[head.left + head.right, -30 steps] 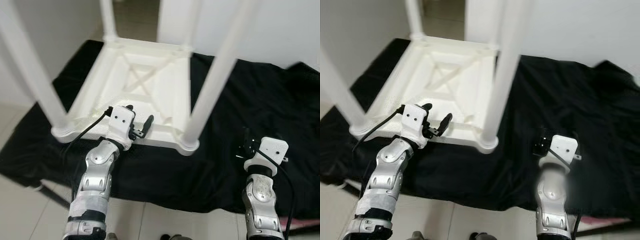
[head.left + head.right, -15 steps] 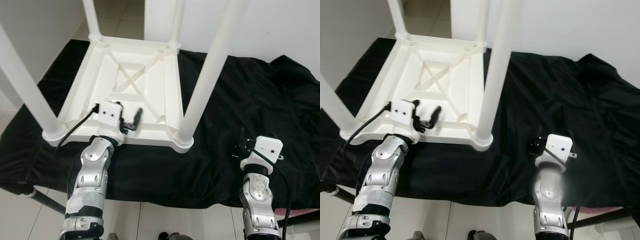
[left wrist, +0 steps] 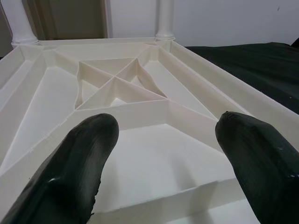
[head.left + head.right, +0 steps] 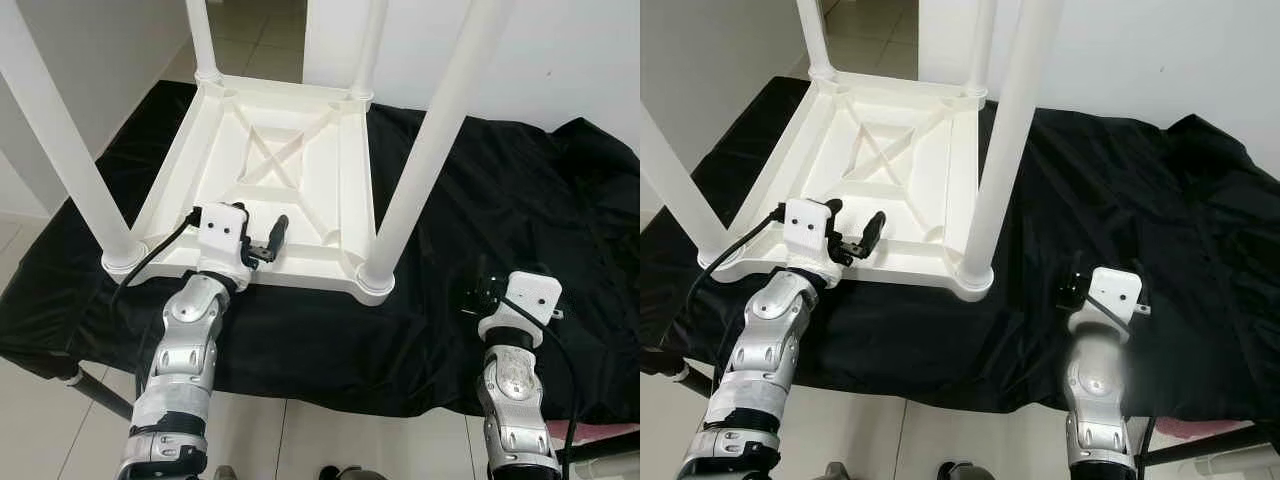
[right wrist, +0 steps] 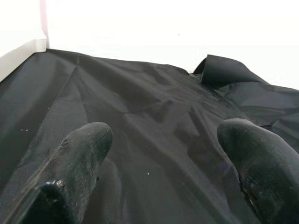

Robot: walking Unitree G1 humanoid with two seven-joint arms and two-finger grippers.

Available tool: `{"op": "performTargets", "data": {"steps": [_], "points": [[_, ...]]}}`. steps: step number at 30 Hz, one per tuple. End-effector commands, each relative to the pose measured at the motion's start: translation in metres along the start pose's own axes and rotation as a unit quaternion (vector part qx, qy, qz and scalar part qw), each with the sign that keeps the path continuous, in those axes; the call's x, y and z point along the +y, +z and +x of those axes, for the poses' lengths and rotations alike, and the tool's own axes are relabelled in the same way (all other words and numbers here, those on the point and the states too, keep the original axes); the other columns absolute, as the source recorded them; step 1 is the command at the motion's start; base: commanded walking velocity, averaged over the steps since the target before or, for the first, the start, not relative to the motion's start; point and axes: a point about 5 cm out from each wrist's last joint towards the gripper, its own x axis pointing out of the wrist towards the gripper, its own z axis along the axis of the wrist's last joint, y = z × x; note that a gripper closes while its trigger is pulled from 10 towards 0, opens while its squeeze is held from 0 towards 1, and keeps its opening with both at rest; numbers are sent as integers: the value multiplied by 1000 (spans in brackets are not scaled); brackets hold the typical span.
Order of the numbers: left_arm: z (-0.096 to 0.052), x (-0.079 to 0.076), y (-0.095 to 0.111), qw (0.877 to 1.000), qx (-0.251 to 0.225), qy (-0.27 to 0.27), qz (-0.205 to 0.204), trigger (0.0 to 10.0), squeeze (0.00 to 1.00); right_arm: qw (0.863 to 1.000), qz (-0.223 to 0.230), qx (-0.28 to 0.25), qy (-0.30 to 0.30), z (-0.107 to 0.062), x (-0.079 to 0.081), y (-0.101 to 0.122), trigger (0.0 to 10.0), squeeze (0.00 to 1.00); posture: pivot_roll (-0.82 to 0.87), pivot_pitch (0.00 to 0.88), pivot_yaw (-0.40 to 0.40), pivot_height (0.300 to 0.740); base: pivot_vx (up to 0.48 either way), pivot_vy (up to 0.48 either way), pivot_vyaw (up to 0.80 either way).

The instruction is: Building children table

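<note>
We have the white children's table lying upside down on a black cloth, its four legs seated in the corner sockets and standing up — so we judge the assembly close to done, with checking the legs or turning the table over as the step in hand. Our left gripper hovers at the near edge of the underside, fingers spread wide and holding nothing; the near rim passes between and just below the fingertips, the crossed ribs lie beyond them. Our right gripper waits over bare cloth, fingers parted and empty, well apart from the table. Next we would likely need both grippers on the frame — a firm hold on the rim before any lift.
</note>
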Motion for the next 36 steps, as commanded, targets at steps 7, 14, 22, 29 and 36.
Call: {"op": "performTargets", "data": {"steps": [7,14,22,29,36], "points": [[-2,0,-2,1000,-1,19,0,10000,0,1000,-10,-1,3,1,-4,-2,10000,0,23,78,-55,740,0,-332,0],[-1,14,-2,997,2,73,-39,10000,0,1000,-10,0,9,0,-4,-3,10000,0,23,69,-53,740,0,0,0],[-1,18,-3,996,6,83,-40,10000,0,1000,-7,1,17,-1,-1,-3,10000,0,23,68,-51,740,0,0,0],[-3,17,-5,996,13,81,-43,10000,0,1000,-7,1,21,-1,0,-4,10000,0,23,69,-51,740,0,0,0],[-5,16,-8,998,20,66,-10,10000,0,1000,-8,3,21,0,1,-4,10000,0,29,75,-56,740,0,258,0]]}}
